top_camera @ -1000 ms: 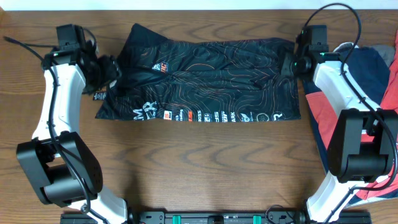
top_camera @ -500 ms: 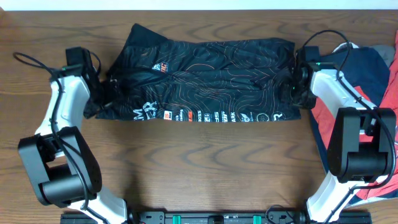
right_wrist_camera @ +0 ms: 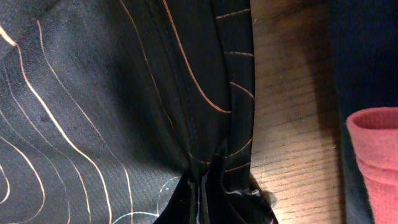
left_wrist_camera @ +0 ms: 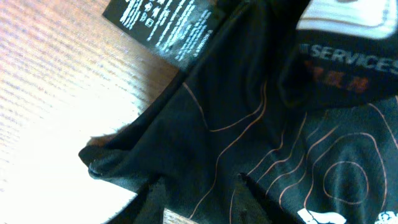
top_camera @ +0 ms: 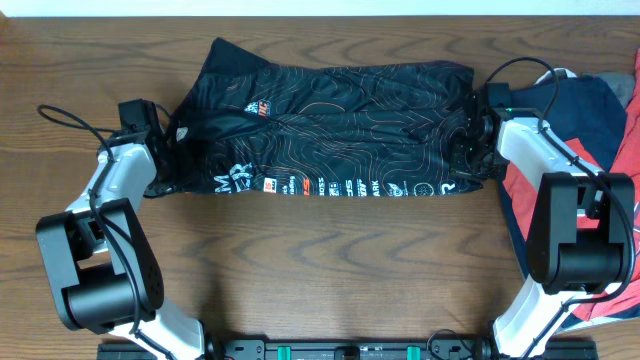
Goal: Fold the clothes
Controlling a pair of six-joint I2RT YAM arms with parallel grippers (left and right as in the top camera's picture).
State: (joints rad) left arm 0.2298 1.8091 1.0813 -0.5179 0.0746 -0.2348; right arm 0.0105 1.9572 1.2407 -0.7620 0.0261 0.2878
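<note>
1. At the far left we see the left gripper [top_camera: 172, 148] down at the left edge of the black jersey [top_camera: 340, 130], near its lower corner. In the wrist view dark cloth lies gathered between the fingers, but we cannot tell whether they clamp it or only stand around it. A black care label [left_wrist_camera: 163, 25] with white print lies at the jersey's edge.
2. In the middle, the black jersey lies spread on the wooden table [top_camera: 320, 260], its long side running left to right. We see thin orange contour lines across it and a row of small logos along its near edge.
3. The right gripper [top_camera: 462, 140] is at the jersey's right edge, closed on a pinch of fabric. In its wrist view we see folds converging at the fingertips.
4. At the far right, the red-and-navy garments [top_camera: 590, 110] lie heaped just beside the jersey, partly under the right arm.
</note>
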